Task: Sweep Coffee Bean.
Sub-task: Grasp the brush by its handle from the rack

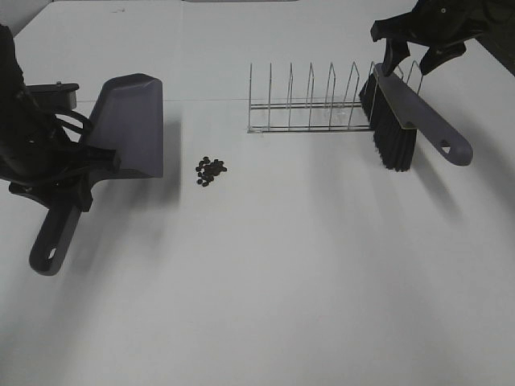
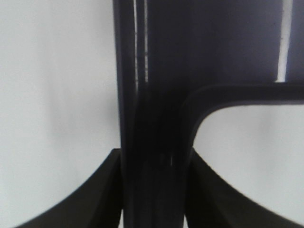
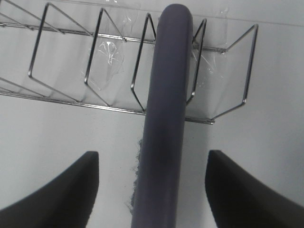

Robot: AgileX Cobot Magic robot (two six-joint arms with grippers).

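1. Gripping the dustpan [image 1: 133, 121] by the top of its handle [image 1: 52, 237], the left end effector [image 1: 84, 173] is clamped tight on it near the left edge of the surface [image 1: 282, 281].
2. The coffee beans [image 1: 211, 170] lie in one small, tight cluster on the bare surface. They are left of the middle, near the dustpan's right side but apart from it.
3. A wire rack [image 1: 310, 128] stands toward the far edge, right of the middle, with clear tape [image 3: 107, 50] at its base.
4. A brush [image 1: 394, 141] rests at the rack's right end, bristles down, with its grey handle [image 1: 434, 129] slanting toward the right edge.
5. The right end effector [image 1: 409, 64] hovers over the brush with its jaws wide apart. They straddle the brush's grey back without touching it and hold nothing.
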